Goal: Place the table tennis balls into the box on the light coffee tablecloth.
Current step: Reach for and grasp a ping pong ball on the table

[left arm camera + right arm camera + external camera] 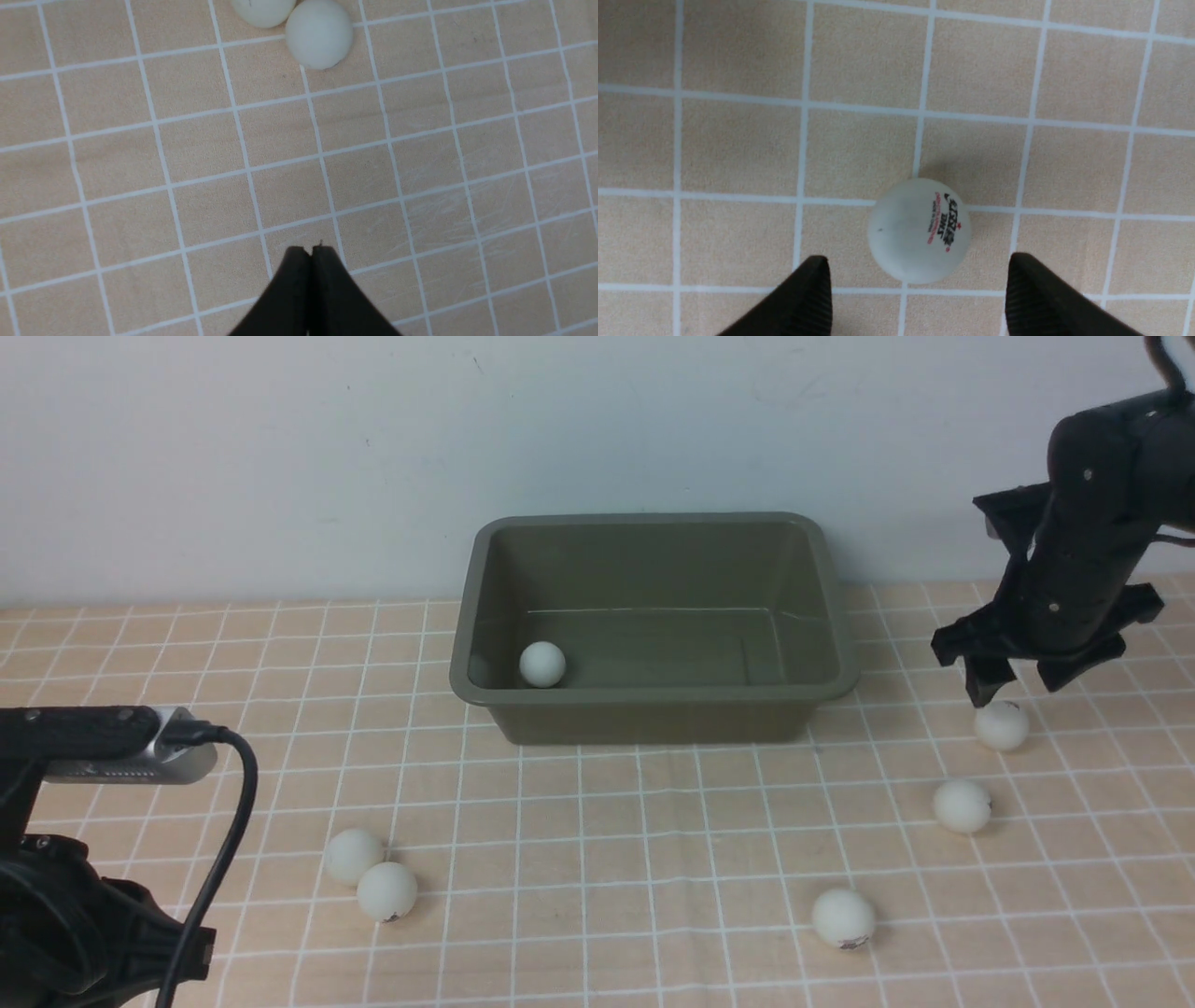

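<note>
Inspector: Nearest the front camera, what is recorded?

Technician: At the lower left corner the left arm is seen, fitted with a wrist camera and a black cable; its fingertips are hidden in this view. Five table tennis balls are counted on the light coffee tablecloth: a left pair in contact with each other, a front ball, a middle-right ball and a far-right ball. A sixth ball is found inside the box, at its front left corner. The box is placed at the back centre of the tablecloth. The right gripper is held just above the far-right ball, jaws apart.

Inspector: What is given by the left wrist view?

Technician: The left gripper is shown pressed together, with nothing between its fingers. It is held over bare tablecloth, well apart from the left pair.

Inspector: And by the right wrist view?

Technician: The right gripper is shown spread wide. The far-right ball, printed with a red and black logo, is seated on the tablecloth at the fingertips, centred in the gap and touched by neither finger. Nothing is gripped.
</note>
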`<action>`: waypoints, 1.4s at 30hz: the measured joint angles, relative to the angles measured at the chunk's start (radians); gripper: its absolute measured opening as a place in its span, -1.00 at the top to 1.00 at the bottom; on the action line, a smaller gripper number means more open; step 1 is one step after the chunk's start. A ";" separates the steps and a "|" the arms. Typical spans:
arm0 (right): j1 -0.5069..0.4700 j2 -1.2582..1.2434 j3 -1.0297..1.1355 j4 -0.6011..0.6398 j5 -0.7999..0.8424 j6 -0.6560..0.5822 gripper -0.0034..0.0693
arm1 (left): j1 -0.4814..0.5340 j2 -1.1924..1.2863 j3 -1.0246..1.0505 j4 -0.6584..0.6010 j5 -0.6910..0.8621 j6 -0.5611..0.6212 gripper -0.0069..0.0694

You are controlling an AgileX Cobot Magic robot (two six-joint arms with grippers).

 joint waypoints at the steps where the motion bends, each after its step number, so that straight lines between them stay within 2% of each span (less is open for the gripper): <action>1: -0.010 0.000 0.000 0.008 -0.005 0.000 -0.35 | 0.000 0.000 0.000 0.000 0.000 0.000 1.00; 6: -0.054 0.000 0.000 0.047 -0.008 -0.006 -0.35 | 0.000 0.000 0.000 0.000 0.002 0.000 1.00; 13: -0.075 0.040 0.000 0.197 -0.022 -0.096 -0.35 | 0.000 0.000 0.000 0.000 0.003 0.000 1.00; 28: -0.075 0.113 0.000 0.188 -0.074 -0.105 -0.35 | 0.000 0.000 0.000 0.000 0.004 0.000 1.00; 35: -0.075 0.121 -0.006 0.188 -0.067 -0.105 -0.10 | 0.000 0.000 0.000 0.000 0.004 0.000 1.00; 42: -0.075 0.119 -0.101 0.215 0.011 -0.113 -0.10 | 0.000 0.000 0.000 0.000 0.004 0.000 1.00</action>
